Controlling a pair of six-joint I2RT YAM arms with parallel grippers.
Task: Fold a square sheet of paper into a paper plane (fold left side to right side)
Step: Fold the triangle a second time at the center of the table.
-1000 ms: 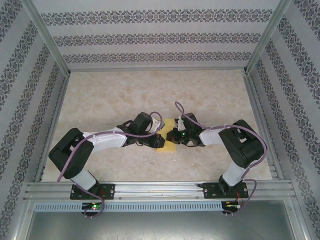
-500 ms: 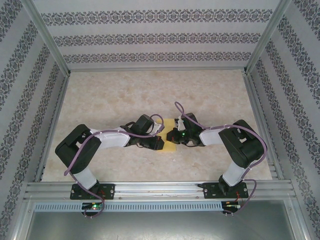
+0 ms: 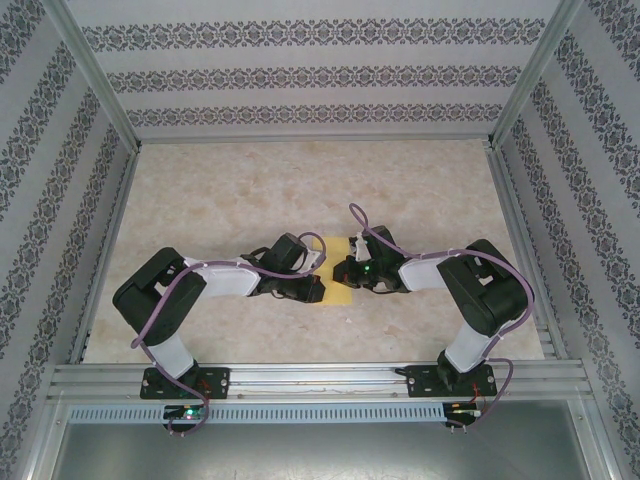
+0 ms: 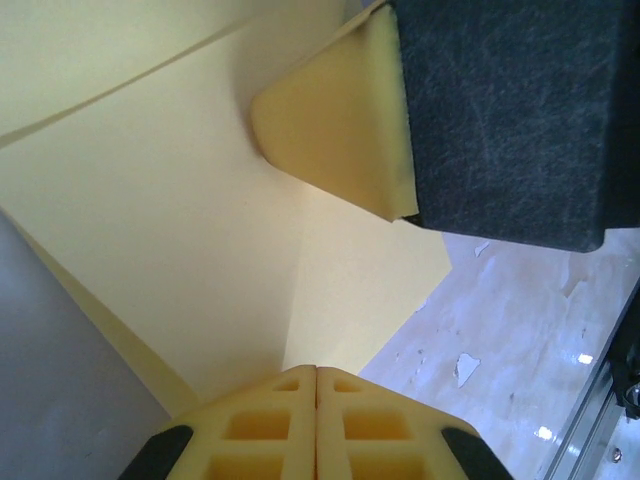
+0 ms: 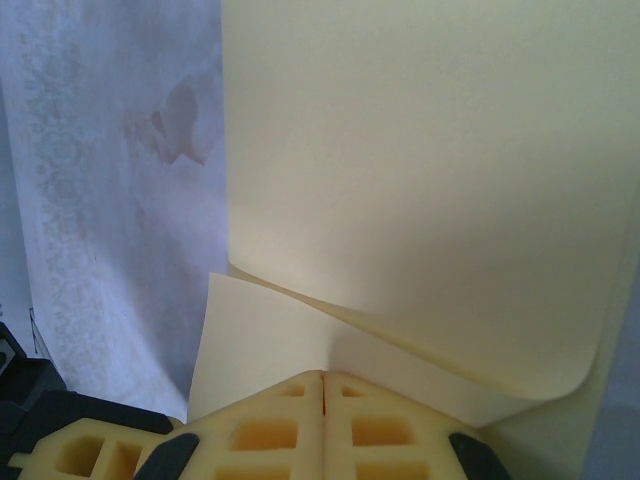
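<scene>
The square sheet of paper is plain yellow and lies mid-table between the two arms, mostly covered by them. My left gripper comes in from the left, and its jaws are shut on the paper, whose crease runs up from the fingertips. My right gripper comes in from the right, shut on one edge of the sheet. A second layer curls up and over that edge. One finger of the right gripper presses into the paper close ahead of the left gripper.
The marbled table top stretches back to patterned walls on three sides. Aluminium posts frame the cell. A metal rail with both arm bases runs along the near edge.
The left arm has dropped lower and flattened out, its elbow shifting right, while its gripper stays at the paper. The right arm has not moved.
</scene>
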